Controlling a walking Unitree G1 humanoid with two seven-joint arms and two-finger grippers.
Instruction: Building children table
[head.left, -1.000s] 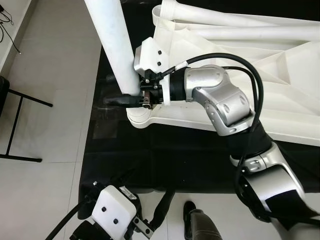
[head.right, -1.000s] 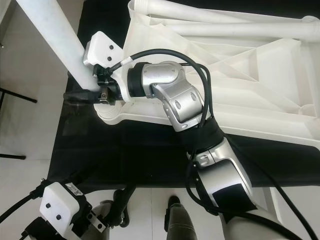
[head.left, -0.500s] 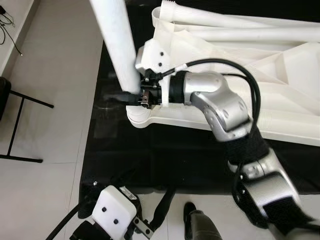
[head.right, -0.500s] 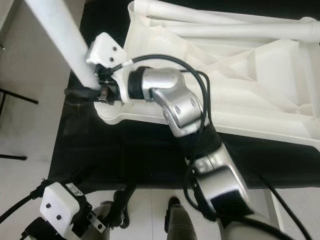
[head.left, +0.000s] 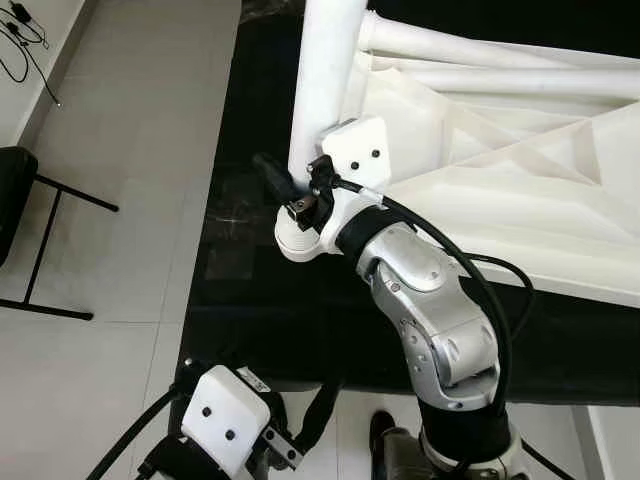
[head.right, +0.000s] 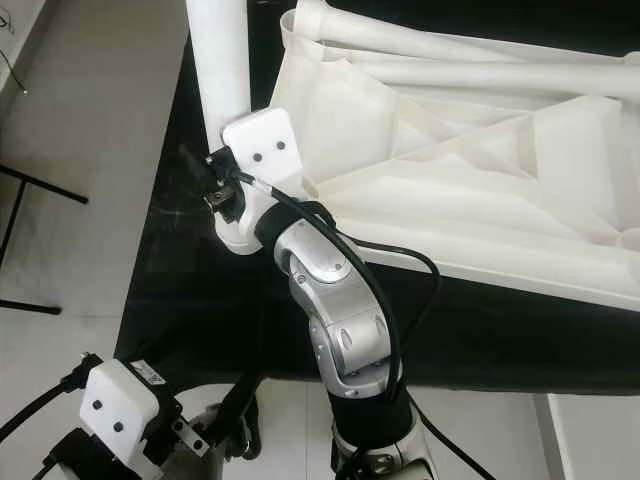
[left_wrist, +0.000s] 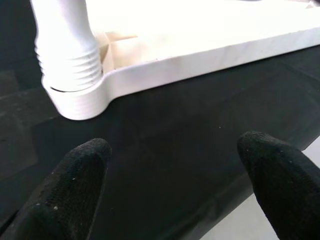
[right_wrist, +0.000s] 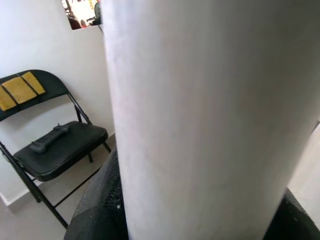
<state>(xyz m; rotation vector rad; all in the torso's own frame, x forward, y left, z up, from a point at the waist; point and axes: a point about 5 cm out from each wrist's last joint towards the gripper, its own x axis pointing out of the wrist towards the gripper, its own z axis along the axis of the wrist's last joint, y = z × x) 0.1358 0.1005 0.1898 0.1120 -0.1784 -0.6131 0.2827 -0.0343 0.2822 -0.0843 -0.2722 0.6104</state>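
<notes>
At the corner socket (head.left: 300, 238): we are seeing the table leg (head.left: 322, 85) standing upright.
Right gripper (head.left: 292, 188): pinching that leg.
Left gripper (left_wrist: 170, 185): fingers spread.

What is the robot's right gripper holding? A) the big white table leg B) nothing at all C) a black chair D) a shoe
A: the right gripper has its black fingers on either side of the white table leg, which stands in the round corner socket of the upside-down tabletop.
</notes>
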